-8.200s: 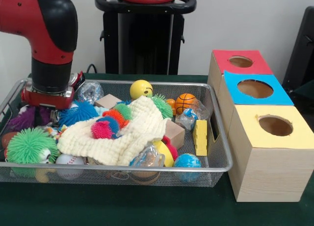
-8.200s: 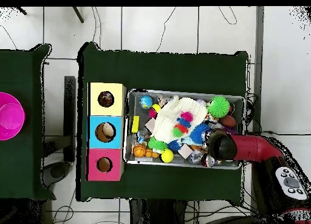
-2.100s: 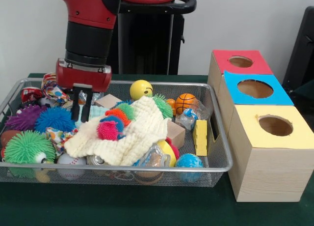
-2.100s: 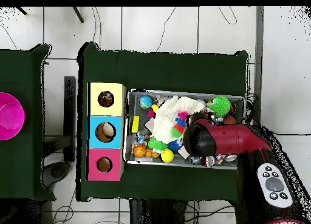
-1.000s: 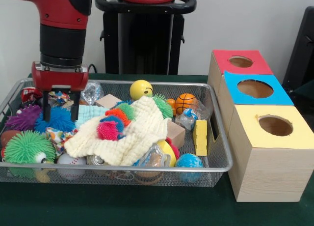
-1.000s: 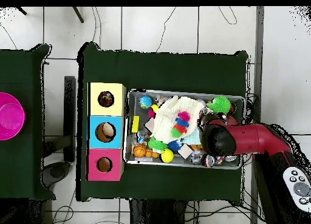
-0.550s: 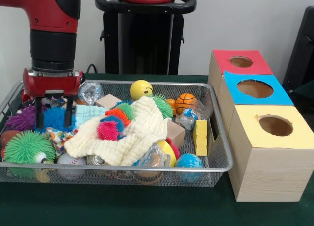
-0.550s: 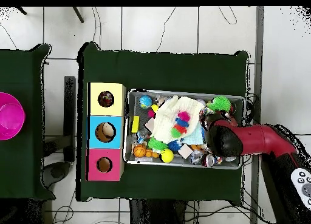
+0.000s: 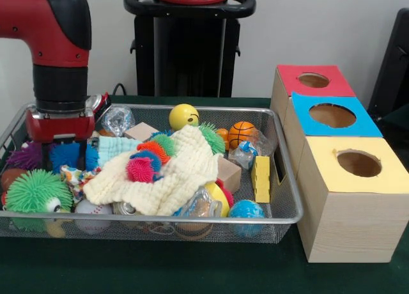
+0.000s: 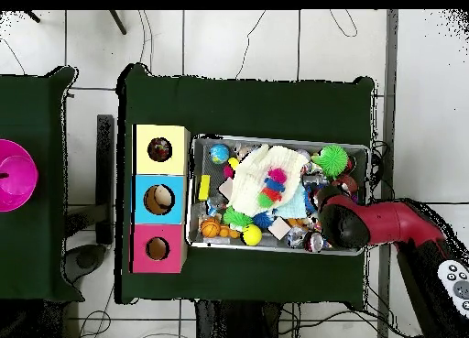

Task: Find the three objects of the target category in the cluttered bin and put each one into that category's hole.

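Where the front view faces the wire mesh bin [image 9: 281, 179], we see the red and black arm lowered into its left end, the gripper [image 9: 64, 154] sunk among spiky rubber toys. Its fingers straddle a blue spiky ball [image 9: 64, 154], but they are open, not clamped on it. A purple spiky ball [image 9: 27, 157] and a green spiky ball [image 9: 35, 190] sit beside it. A nubby cream cloth [image 9: 172, 172] drapes the middle, hiding what lies under it. Three wooden boxes stand right of the bin, with a red top [image 9: 312, 80], blue top [image 9: 332, 115] and yellow top [image 9: 358, 163], each with one round hole.

From overhead, we see the arm [image 10: 366, 226] covering the bin's right end, hiding the gripper.
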`<state>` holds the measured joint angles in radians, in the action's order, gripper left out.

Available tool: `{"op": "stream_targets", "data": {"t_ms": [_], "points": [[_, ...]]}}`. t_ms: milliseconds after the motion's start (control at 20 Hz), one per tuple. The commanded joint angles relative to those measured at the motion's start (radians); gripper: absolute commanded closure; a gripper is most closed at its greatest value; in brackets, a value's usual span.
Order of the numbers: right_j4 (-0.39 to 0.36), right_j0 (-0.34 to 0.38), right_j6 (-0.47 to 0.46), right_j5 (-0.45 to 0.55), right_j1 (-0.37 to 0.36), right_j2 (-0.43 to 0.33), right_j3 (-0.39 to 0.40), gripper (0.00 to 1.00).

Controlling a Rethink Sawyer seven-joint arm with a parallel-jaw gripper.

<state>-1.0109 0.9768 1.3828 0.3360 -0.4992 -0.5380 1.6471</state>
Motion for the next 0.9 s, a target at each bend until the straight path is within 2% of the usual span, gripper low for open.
{"op": "stream_targets", "data": {"t_ms": [50,350,900], "points": [[-0.074,-0.009,-0.255,0.029,0.143,-0.099,-0.014,0.00],[0.017,0.016,-0.203,0.063,0.184,-0.162,0.003,0.00],[0.133,0.013,-0.112,0.115,0.102,-0.195,0.046,0.00]]}}
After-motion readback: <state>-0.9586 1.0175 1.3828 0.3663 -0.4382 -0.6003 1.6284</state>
